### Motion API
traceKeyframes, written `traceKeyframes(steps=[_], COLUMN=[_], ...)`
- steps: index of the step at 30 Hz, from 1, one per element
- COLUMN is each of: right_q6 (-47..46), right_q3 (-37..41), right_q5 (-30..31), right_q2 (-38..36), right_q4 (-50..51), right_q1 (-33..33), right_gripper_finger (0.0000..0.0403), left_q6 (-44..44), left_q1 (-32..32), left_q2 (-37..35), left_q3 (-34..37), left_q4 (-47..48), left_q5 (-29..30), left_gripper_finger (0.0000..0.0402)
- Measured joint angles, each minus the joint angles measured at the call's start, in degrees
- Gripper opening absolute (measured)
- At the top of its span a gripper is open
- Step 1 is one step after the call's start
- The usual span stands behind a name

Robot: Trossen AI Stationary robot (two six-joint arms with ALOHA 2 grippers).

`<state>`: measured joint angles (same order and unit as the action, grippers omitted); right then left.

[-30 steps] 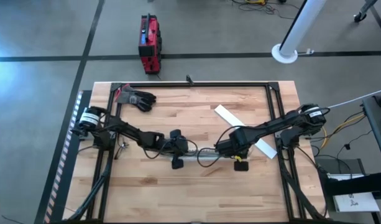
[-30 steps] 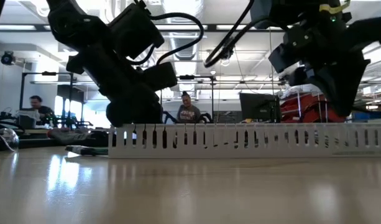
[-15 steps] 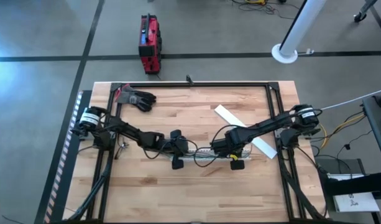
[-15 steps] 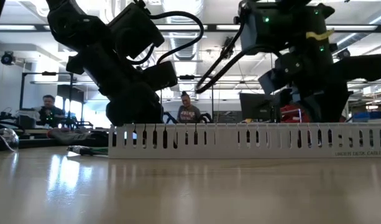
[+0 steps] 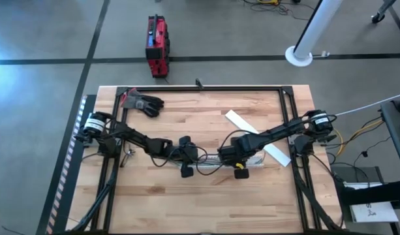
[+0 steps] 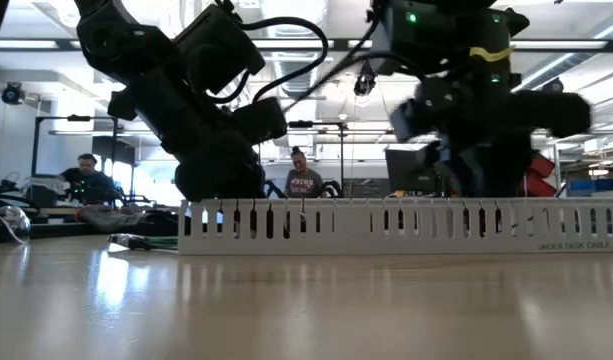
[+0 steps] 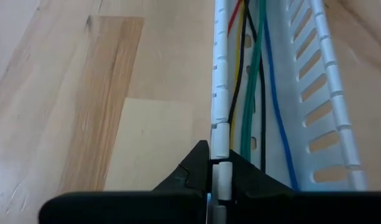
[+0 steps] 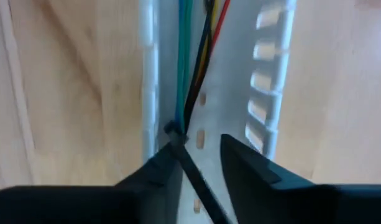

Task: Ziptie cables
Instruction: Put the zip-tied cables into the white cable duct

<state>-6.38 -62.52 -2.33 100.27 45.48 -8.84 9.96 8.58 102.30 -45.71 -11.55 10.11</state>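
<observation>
A long white slotted channel (image 5: 260,158) lies across the table's middle, also in the low view (image 6: 386,226). In it run the cables (image 7: 252,93), green, black, yellow, red and blue. A black ziptie (image 8: 191,174) sits around the cables (image 8: 187,62), and its strap trails back between the fingers of my right gripper (image 8: 199,168). That gripper (image 5: 228,156) hangs open over the channel, right of my left gripper (image 5: 188,158). My left gripper (image 7: 220,180) is shut on the channel's left end. My left gripper pinches one side wall (image 7: 220,140) of the channel at its left end, one finger inside the channel and one outside. The fingers come from the table's left and point along the channel, which lies flat on the table. My right gripper has the ziptie's strap between its fingers; whether they touch it, I cannot tell.
The channel's flat white lid (image 5: 255,136) lies slantwise behind my right arm. A black and red glove (image 5: 142,103) lies at the far left corner. A black frame (image 5: 206,89) runs around the table. A red case (image 5: 156,44) stands on the floor beyond.
My right gripper has gone along the channel toward the table's left, closer to my left gripper. My left gripper has kept its hold on the channel's end.
</observation>
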Motion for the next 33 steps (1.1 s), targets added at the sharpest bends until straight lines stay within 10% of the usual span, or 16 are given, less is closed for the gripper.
traceKeyframes(steps=[27, 33], right_q6=[1.3, -4.1], right_q3=[-12.6, -14.8], right_q5=[5.6, 14.7], right_q2=[-3.1, -7.3], right_q4=[18.4, 27.8], right_q1=[-0.3, -1.7], right_gripper_finger=[0.0163, 0.0154], left_q6=[-1.2, -1.9], left_q1=[0.0, 0.1], left_q2=[-0.2, -1.2], left_q3=[0.0, 0.0], left_q4=[0.8, 3.4], left_q5=[-0.2, -0.2], left_gripper_finger=[0.0001, 0.0001])
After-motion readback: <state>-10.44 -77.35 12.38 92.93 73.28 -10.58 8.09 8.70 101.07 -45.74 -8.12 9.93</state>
